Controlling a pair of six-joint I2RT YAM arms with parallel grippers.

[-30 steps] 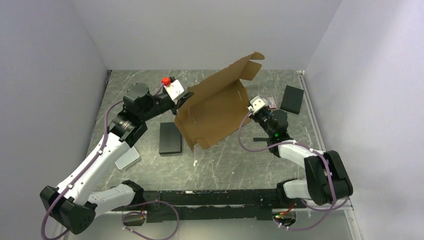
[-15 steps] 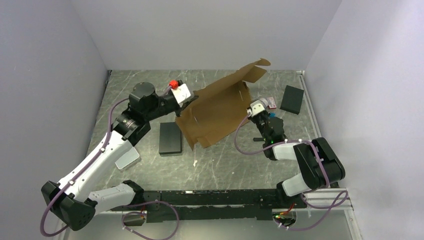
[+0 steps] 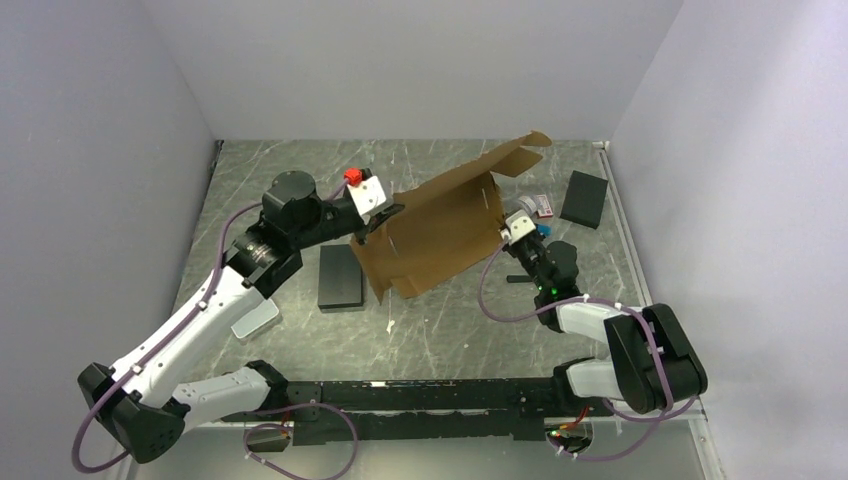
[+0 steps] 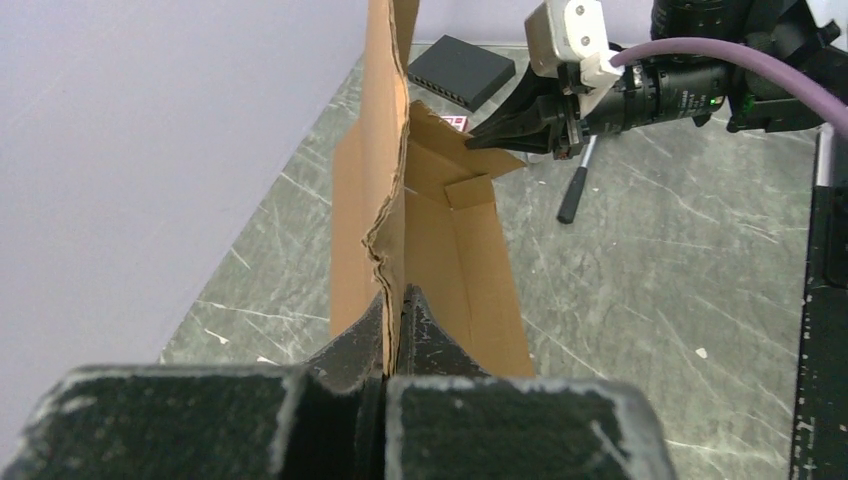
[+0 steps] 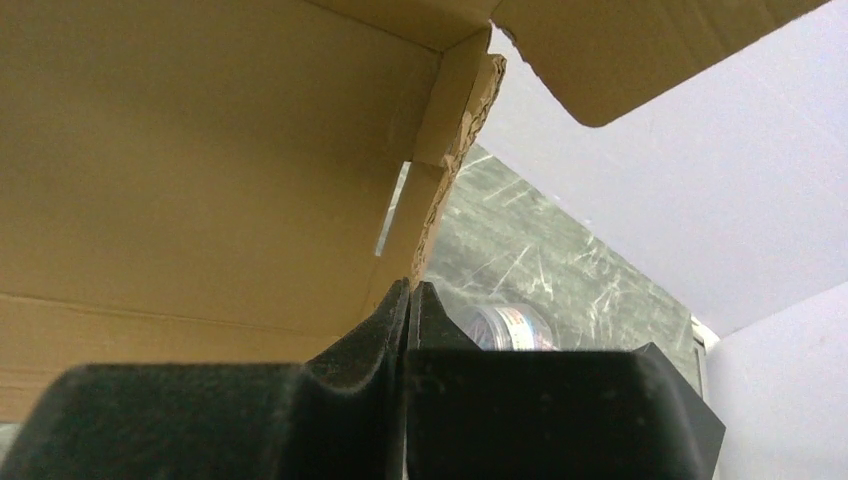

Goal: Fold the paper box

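The paper box (image 3: 440, 225) is a brown cardboard sheet held tilted on edge at mid table, with its lid flap (image 3: 520, 150) pointing to the back right. My left gripper (image 3: 378, 222) is shut on the box's left edge; in the left wrist view the cardboard (image 4: 385, 190) runs down between the fingers (image 4: 350, 345). My right gripper (image 3: 506, 233) is shut at the box's right side. Its tips (image 5: 408, 290) pinch the lower end of a side flap (image 5: 445, 130). It also shows in the left wrist view (image 4: 478, 140).
A black block (image 3: 340, 277) lies by the box's near left corner, another (image 3: 585, 198) at the back right. A small tin (image 3: 540, 203) sits behind the right gripper and shows in the right wrist view (image 5: 510, 325). A pale lid (image 3: 255, 318) lies left. Grey walls enclose the table.
My left gripper has moved right with the box's edge, and the box has swung so its lid flap reaches further right. The right gripper has shifted slightly nearer, staying at the side flap.
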